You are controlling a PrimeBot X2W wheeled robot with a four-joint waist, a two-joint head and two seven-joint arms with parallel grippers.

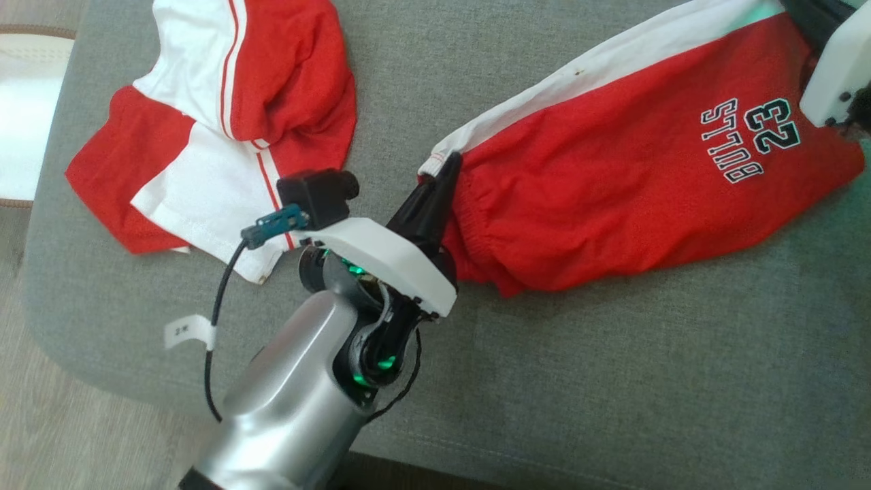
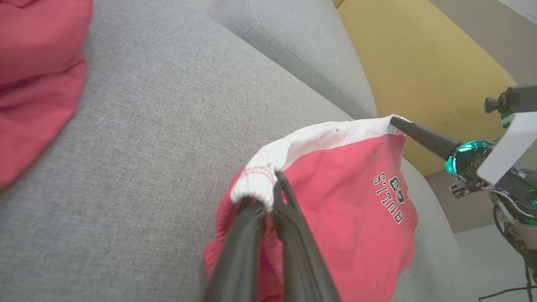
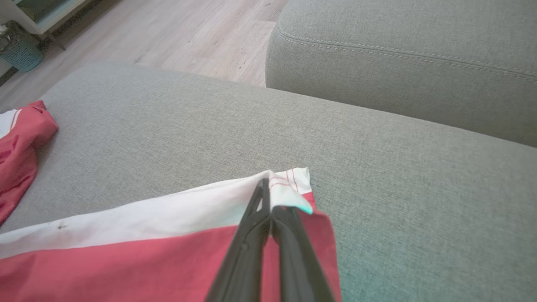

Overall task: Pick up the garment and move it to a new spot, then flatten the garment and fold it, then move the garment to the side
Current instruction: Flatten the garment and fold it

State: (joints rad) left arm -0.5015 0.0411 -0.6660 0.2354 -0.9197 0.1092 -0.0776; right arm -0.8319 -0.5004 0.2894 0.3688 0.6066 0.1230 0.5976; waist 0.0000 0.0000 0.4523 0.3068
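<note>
other red-and-white garment [image 1: 231, 102] chopped off by the top edge, shorts [image 1: 612, 170] corner tucked behind the right arm's white housing [image 1: 833, 75], cable tag [image 1: 185, 331] print way too tiny to read, pale oval thing [image 1: 27, 116] cut by left edge

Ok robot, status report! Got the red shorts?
Left gripper shut on shorts. Right gripper shut too. Shorts stretched between them over sofa. Other garment lies apart.

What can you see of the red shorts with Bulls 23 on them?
The shorts are red, soft knit-looking cloth with a white side stripe, a gathered elastic waistband and a black-and-white BULLS 23 print. The left fingers are shut on the waistband end of the stripe, the right fingers on its hem corner, stretching that edge. The rest drapes, wrinkled, on the grey sofa cushion.
</note>
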